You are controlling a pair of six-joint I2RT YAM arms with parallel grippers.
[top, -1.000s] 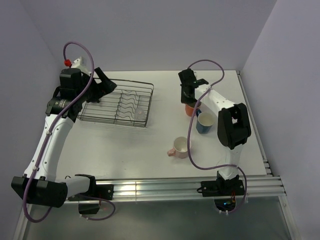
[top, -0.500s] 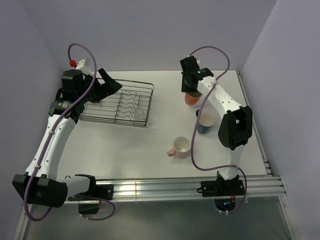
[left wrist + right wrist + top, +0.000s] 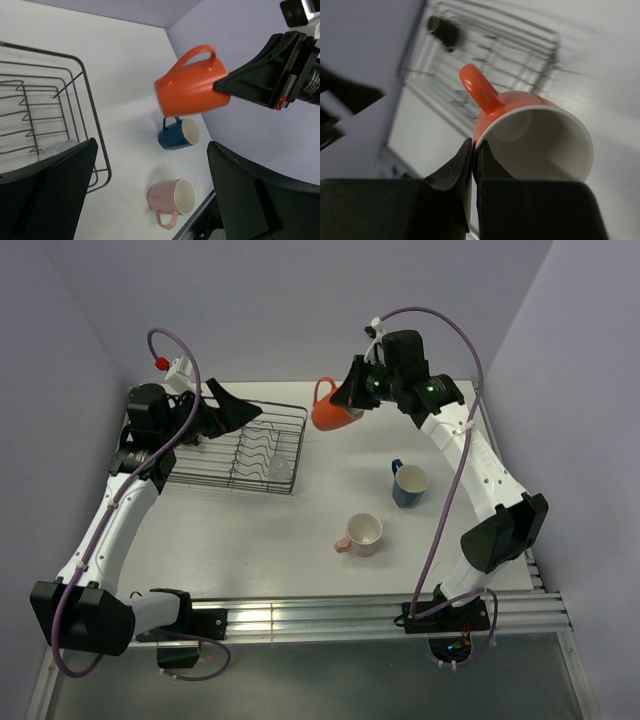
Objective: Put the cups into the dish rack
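- Lifted off the white desk (image 3: 250, 540) since a second ago: orange handled mug (image 3: 330, 412), rim pinched in right claw (image 3: 352, 400), airborne beside the rack.
- Left claw (image 3: 228, 405) gapes wide over dark wire dish rack (image 3: 220, 485); clear glass tumbler (image 3: 281, 468) inside.
- Pink handled mug (image 3: 361, 534) and blue handled mug (image 3: 409, 483) are still unloaded on the desk.

**Twin arms: white links, black joints**
The left arm (image 3: 105, 530) and right arm (image 3: 480, 465) share white tubular links, black joint housings and black base blocks (image 3: 447, 615) at 6 o'clock of the top view. A purple cable (image 3: 186, 380) loops along each arm. The left one carries a red cap (image 3: 157, 363) at 10 o'clock. The fingers (image 3: 260, 195) are matte black wedges.
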